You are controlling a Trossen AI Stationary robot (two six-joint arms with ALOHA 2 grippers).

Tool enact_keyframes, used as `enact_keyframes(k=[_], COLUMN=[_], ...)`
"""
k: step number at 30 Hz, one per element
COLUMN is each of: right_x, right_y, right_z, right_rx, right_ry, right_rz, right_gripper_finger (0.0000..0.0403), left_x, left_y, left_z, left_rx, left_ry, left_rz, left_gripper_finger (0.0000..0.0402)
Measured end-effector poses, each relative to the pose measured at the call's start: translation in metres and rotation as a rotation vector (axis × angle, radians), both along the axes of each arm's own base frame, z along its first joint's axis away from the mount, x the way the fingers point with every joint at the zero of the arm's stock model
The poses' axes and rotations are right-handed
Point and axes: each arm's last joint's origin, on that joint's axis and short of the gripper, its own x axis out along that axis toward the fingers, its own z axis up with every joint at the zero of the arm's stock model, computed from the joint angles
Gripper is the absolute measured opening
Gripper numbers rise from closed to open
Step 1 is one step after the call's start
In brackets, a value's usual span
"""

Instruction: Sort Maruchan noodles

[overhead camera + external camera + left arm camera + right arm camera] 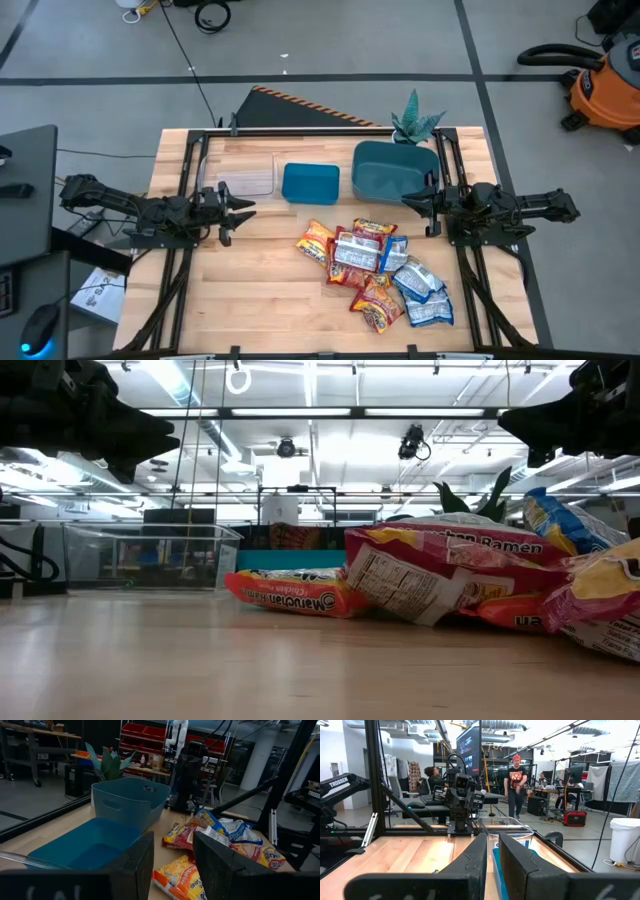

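The Maruchan noodles (375,272) are heaped unsorted on the wooden table (250,290), in front of the blue bin (310,183) and teal bin (392,168), with several packets half covered by others. The clear bin (246,175) is seen beside the blue one, its outline faint. The left gripper (240,210) and right gripper (410,200) are held above opposite table edges, fingers parted and nothing between them.
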Motion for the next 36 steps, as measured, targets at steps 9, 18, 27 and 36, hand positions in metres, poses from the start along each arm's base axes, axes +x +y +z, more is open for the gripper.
enact_keyframes(k=[9, 18, 27, 36], right_x=[0.0000, 0.0000, 0.0000, 0.0000], right_y=[0.0000, 0.0000, 0.0000, 0.0000], right_z=[0.0000, 0.0000, 0.0000, 0.0000], right_rx=[0.000, 0.000, 0.000, 0.000], right_ry=[0.000, 0.000, 0.000, 0.000], right_rz=[0.000, 0.000, 0.000, 0.000], right_gripper_finger=[0.0055, 0.0055, 0.0055, 0.0055], left_x=[0.0000, 0.0000, 0.0000, -0.0005], left_y=[0.0000, 0.0000, 0.0000, 0.0002], left_z=[0.0000, 0.0001, 0.0000, 0.0069], left_rx=[0.000, 0.000, 0.000, -0.024], left_ry=[0.000, -0.001, 0.000, -0.073], left_rz=[0.000, 0.000, 0.000, 0.000], left_gripper_finger=[0.0142, 0.0142, 0.0142, 0.0142])
